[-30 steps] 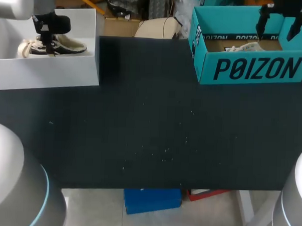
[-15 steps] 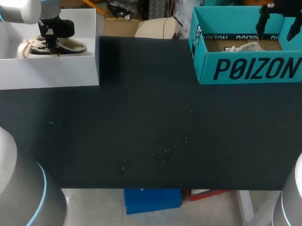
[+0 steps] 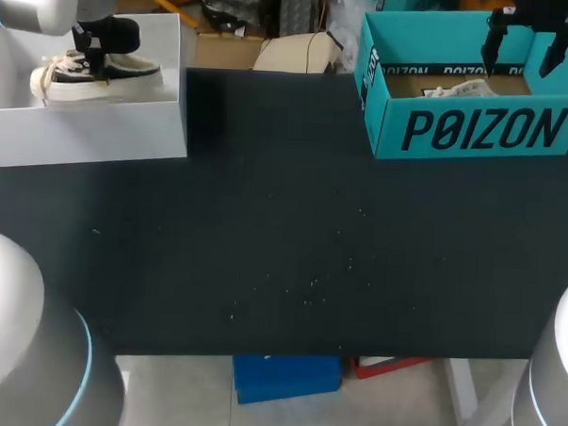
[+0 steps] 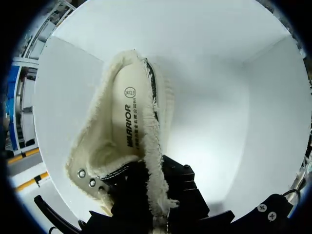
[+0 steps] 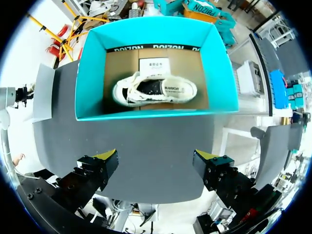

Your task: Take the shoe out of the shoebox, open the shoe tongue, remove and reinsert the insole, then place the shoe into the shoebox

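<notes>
The black-and-cream shoe sits within the white shoebox, directly under the left hand. Its laced toe end points away from the teal shoebox. The left hand's fingers pinch the fleece-lined collar from two sides. The cream insole lies exposed in the shoe just ahead of them. A second shoe, matching the first, rests on the teal shoebox floor, well ahead of the right hand, whose fingers stand apart.

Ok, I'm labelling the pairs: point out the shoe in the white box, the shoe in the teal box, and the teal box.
White-box shoe (image 4: 131, 117): left wrist view, insole.
Teal-box shoe (image 5: 155, 88): right wrist view, its middle.
Teal box (image 3: 476, 132): head view, front wall.
</notes>
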You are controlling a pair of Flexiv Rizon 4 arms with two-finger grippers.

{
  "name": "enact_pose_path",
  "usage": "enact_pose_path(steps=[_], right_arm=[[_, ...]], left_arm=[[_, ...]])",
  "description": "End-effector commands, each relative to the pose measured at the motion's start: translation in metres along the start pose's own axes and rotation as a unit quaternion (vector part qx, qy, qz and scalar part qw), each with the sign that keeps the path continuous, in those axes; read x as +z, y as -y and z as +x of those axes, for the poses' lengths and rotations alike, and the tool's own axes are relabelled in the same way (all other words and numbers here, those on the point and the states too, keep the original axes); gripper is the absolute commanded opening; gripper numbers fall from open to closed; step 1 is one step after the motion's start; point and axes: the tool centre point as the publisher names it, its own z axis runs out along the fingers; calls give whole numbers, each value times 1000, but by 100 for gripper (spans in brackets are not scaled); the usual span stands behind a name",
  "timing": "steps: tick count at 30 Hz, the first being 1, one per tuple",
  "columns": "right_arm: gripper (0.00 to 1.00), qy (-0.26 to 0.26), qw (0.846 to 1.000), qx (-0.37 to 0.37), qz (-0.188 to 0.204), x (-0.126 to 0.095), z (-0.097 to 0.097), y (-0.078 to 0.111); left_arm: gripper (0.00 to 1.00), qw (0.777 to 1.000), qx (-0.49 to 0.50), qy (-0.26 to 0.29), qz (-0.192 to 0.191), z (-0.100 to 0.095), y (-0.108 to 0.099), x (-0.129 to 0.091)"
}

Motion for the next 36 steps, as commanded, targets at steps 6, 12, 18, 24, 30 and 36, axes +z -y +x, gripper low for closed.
enact_pose_path(steps=[6, 12, 18, 24, 30, 36], right_arm=[[100, 0, 1000, 0, 1, 0, 0, -1], [100, 0, 1000, 0, 1, 0, 0, -1], [100, 0, 1000, 0, 1, 0, 0, -1], [100, 0, 1000, 0, 1, 0, 0, -1], [100, 0, 1000, 0, 1, 0, 0, -1], [100, 0, 1000, 0, 1, 0, 0, -1]], left_arm=[[0, 994, -15, 105, 12, 15, -4, -148], [0, 986, -35, 162, 13, 26, 26, -218], [0, 980, -43, 193, 10, 61, 84, -267], [0, 979, -45, 199, 15, 118, 159, -291], [0, 980, -44, 194, 20, 182, 230, -290], [0, 984, -46, 168, 29, 229, 284, -271]])
